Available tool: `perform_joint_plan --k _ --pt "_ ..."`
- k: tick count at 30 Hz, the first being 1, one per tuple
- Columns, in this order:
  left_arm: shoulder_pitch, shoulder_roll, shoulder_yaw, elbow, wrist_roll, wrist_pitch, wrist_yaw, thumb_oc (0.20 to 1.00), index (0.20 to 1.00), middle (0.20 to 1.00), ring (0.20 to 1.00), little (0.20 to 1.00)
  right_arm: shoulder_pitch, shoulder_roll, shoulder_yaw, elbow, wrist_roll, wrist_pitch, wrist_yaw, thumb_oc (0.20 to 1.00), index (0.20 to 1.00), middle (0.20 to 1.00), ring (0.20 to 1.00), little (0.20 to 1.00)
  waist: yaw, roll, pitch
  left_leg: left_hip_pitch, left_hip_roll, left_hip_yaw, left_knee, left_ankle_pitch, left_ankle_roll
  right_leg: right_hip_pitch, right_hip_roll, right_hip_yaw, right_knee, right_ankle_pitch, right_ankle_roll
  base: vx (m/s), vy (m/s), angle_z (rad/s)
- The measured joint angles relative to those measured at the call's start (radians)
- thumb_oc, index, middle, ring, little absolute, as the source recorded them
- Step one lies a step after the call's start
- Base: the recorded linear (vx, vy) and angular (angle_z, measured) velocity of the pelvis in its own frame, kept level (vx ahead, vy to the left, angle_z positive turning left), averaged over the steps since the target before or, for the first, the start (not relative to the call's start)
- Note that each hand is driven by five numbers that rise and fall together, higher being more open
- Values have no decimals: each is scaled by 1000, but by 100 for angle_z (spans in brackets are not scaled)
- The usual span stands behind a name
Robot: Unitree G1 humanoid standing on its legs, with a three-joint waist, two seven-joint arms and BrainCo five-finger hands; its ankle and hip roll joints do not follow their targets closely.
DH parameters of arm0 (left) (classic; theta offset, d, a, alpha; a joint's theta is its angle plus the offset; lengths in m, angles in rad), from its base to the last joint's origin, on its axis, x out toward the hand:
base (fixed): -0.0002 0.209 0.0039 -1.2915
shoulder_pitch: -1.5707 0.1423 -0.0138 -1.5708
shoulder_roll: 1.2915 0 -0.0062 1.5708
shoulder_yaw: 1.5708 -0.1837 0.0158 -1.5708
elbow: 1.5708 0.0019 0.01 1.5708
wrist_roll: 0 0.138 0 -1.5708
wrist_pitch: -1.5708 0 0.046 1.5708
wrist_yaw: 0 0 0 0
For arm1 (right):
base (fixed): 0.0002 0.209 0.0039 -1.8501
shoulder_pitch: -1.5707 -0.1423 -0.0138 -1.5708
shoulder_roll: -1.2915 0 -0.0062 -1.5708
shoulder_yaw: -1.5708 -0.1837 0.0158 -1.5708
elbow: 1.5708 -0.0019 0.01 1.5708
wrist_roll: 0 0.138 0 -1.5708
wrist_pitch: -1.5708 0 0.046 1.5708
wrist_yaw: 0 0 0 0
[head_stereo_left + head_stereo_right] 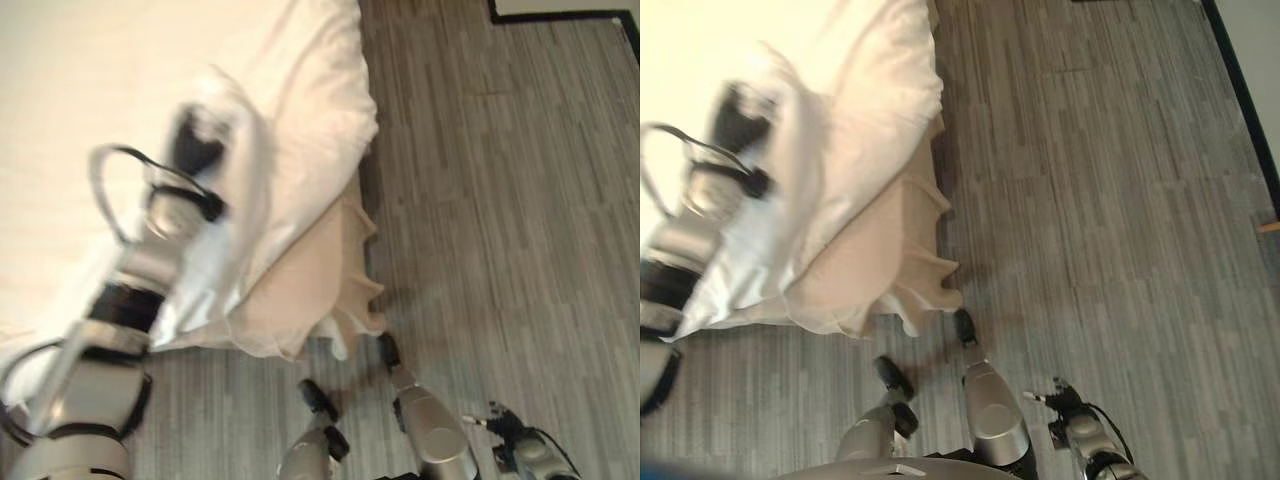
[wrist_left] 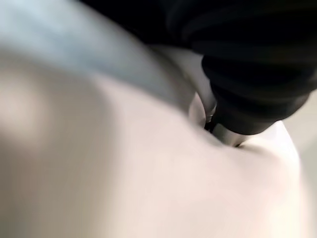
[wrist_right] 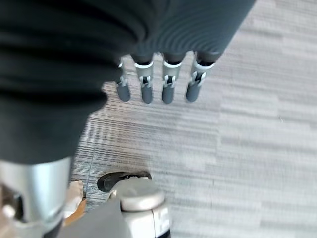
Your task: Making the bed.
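Gripping white duvet [image 1: 300, 130] edge, left hand [image 1: 195, 140] (fingers buried).

head eyes: we are looking down, sharing the bed [image 1: 300, 120] corner | left wrist: pressing against it | right wrist: facing floor [image 3: 257, 148] beside it

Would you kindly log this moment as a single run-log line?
task: making bed | left hand: in white duvet at bed corner, fingers hidden | right hand: open, idle over wood floor

Wood floor [image 1: 500, 200] beside the bed [image 1: 300, 290] lies open; white duvet [image 1: 300, 120] leaves the beige corner bare.
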Motion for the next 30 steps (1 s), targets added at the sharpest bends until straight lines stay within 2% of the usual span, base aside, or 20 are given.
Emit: perform_joint_plan --k 1,4,6,7,8,9,12,14,19,20,21,22,23,24,27,30 --pt "79 -66 -7 -22 -27 -2 -26 200 200 200 200 200 7 0 -6 10 -23 9 2 1000 1000 1000 1000 1000 -4 15 -15 18 -7 8 0 -7 0 10 -6 14 0 -10 9 -20 74 -25" --pt "183 -135 -23 -37 -64 -3 -62 200 200 200 200 200 17 -4 -24 18 -30 15 10 1000 1000 1000 1000 1000 -8 41 -33 34 -13 30 0 -24 6 15 -15 25 0 -12 7 -40 61 -21" --pt "277 -232 0 -44 -109 -23 -71 200 200 200 200 200 22 -7 -25 20 -54 27 17 1000 1000 1000 1000 1000 -26 56 -43 52 -28 39 0 -30 2 23 -22 41 -1 -12 9 -26 85 -19" --pt "341 -292 -42 -8 -121 -23 -81 200 200 200 200 200 20 -5 -24 27 -61 29 19 1000 1000 1000 1000 1000 -29 68 -52 66 -30 62 0 -38 3 27 -28 61 -4 -16 15 12 108 -43" --pt "368 -318 -75 21 -121 -21 -96 200 200 200 200 200 14 -7 -20 30 -62 30 17 1000 1000 1000 1000 1000 -33 74 -57 69 -35 66 0 -45 7 25 -27 73 -2 -15 16 -55 41 -49" --pt "389 -327 -115 44 -120 -6 -120 200 200 200 200 200 6 -12 -19 28 -62 33 19 1000 1000 1000 1000 1000 -43 75 -57 72 -37 85 0 -50 16 16 -25 75 9 -10 23 15 96 -35" --pt "453 -381 -209 128 -120 4 -162 200 200 200 200 200 -6 -8 -19 46 -72 37 15 1000 1000 1000 1000 1000 -79 76 -61 78 -46 107 0 -56 12 4 -32 97 16 -15 28 -52 17 -24" --pt "493 -415 -295 210 -120 35 -201 200 200 200 200 200 -7 -5 12 57 -91 45 13 1000 1000 1000 1000 1000 -89 81 -61 85 -50 133 0 -63 11 -9 -31 112 19 -14 30 -123 4 -37" --pt "469 -436 -365 274 -119 52 -203 200 200 200 200 200 -8 -5 8 57 -90 44 -7 1000 1000 1000 1000 1000 -115 93 -59 91 -65 163 0 -73 24 -9 -40 144 10 -4 44 -61 -7 -20" --pt "439 -449 -366 308 -120 51 -203 297 297 297 297 297 -10 -7 9 56 -89 44 -8 1000 1000 1000 1000 1000 -115 100 -55 91 -76 166 0 -77 30 -12 -43 150 9 -3 49 -78 -13 -11" --pt "412 -463 -368 338 -119 51 -203 297 297 297 297 297 -14 -7 8 56 -88 44 -9 1000 1000 1000 1000 1000 -117 102 -50 91 -82 168 0 -78 32 -17 -47 155 9 -3 54 -86 13 -7" --pt "388 -480 -370 378 -117 50 -201 1000 1000 1000 1000 1000 -23 -7 8 58 -83 45 -13 1000 1000 1000 1000 1000 -118 104 -48 88 -85 170 0 -82 36 -21 -51 157 9 -4 57 -56 15 -9" --pt "329 -517 -384 483 -68 48 -185 1000 1000 1000 1000 1000 -46 -5 19 60 -58 45 -29 1000 1000 1000 1000 1000 -131 99 -37 82 -99 179 1 -90 36 -35 -58 166 11 -6 65 -73 6 -16" --pt "288 -535 -408 558 -43 45 -179 1000 1000 1000 1000 1000 -65 -8 11 62 -50 44 -37 1000 1000 1000 1000 1000 -140 108 -33 82 -105 186 0 -90 42 -40 -63 177 17 -7 70 -35 -12 -24" --pt "215 -592 -427 708 51 51 -155 1000 1000 1000 1000 1000 -112 -5 30 87 -50 42 -50 1000 1000 1000 1000 1000 -168 104 -10 75 -115 202 0 -99 52 -49 -75 190 12 -1 83 -35 -50 -16" --pt "244 -654 -363 825 23 48 -146 1000 1000 1000 1000 1000 -119 1 87 99 -64 54 -71 1000 1000 1000 1000 1000 -158 101 -3 85 -113 209 6 -98 52 -43 -69 192 14 2 89 -25 -68 -7"
